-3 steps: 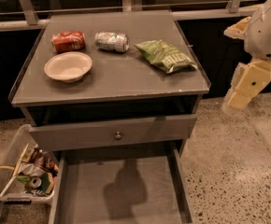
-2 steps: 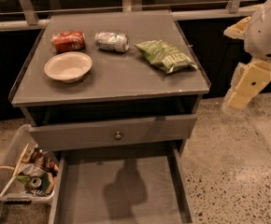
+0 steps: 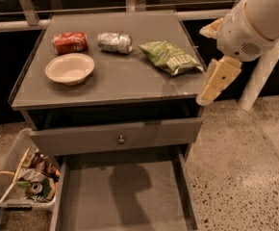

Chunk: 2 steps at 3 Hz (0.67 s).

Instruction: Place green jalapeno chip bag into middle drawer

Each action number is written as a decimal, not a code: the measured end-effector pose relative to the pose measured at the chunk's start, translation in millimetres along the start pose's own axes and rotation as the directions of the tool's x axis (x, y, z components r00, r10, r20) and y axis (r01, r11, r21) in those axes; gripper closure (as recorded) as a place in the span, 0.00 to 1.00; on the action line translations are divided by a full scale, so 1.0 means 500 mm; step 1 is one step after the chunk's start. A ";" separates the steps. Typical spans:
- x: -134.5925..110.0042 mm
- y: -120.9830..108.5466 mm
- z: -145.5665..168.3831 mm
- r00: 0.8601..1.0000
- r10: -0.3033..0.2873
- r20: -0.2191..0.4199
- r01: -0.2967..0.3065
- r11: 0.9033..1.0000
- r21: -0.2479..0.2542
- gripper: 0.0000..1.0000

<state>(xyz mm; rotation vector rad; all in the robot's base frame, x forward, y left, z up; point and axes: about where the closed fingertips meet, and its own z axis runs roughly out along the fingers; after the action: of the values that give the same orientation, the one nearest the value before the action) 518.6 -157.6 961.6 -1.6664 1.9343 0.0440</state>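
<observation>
Tool (image 3: 210, 64) nr gray tabletop (image 3: 122, 78), speckled floor (image 3: 245, 153)

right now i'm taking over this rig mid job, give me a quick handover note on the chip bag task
Claw: off the right front corner of the cabinet top, holding nothing, not touching the bag.
Green jalapeno chip bag: lying flat on the right side of the cabinet top, close to the claw.
Middle drawer: pulled open, below the closed drawer front with the knob.
Done: the drawer is open.
Left: grasp the bag, bring it down, set it in the drawer.
Also on top: red can and silver can, both on their sides, and a white bowl.
</observation>
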 end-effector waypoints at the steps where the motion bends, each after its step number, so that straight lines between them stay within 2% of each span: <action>1: -0.011 -0.048 0.063 0.996 0.030 0.078 -0.031 1.000 0.006 0.00; 2: -0.013 -0.096 0.114 0.989 0.065 0.130 -0.067 0.998 0.014 0.00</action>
<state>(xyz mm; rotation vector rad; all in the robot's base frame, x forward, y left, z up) 585.3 -140.5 933.3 -1.5481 1.8856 0.1560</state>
